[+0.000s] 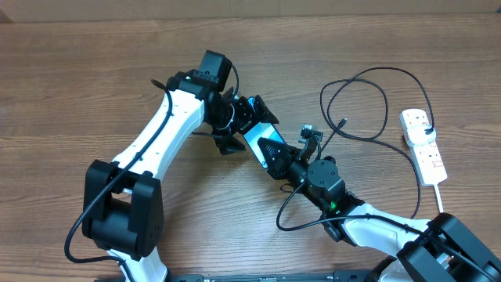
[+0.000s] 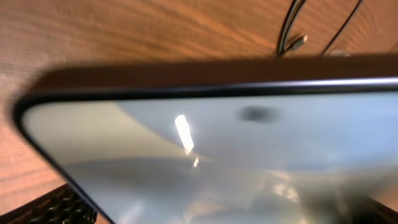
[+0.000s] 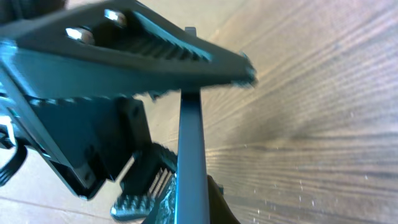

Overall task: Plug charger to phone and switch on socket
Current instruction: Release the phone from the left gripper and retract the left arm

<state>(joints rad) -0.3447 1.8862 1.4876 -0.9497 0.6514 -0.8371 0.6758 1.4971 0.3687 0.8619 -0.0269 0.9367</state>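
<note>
The phone [image 1: 254,139], with its light blue screen, is held above the table between my two grippers. My left gripper [image 1: 244,125] stands open, its fingers spread on either side of the phone's far end. In the left wrist view the phone [image 2: 217,155] fills the frame, and one of my fingers [image 2: 53,208] shows at the lower left. My right gripper [image 1: 275,154] is shut on the phone's near end. In the right wrist view the phone [image 3: 189,155] appears edge-on between the pads [image 3: 140,199]. The charger [image 1: 385,102] lies looped to the right, its connector tip [image 1: 344,122] free on the wood. The socket [image 1: 423,146] lies at the far right.
The socket's white cord [image 1: 438,200] runs toward the right arm's base. Black arm cables [image 1: 293,211] loop beside the right arm. The charger cable [image 2: 289,25] and its tip [image 2: 297,42] lie beyond the phone's edge. Wooden tabletop [image 1: 94,70] stretches to the left.
</note>
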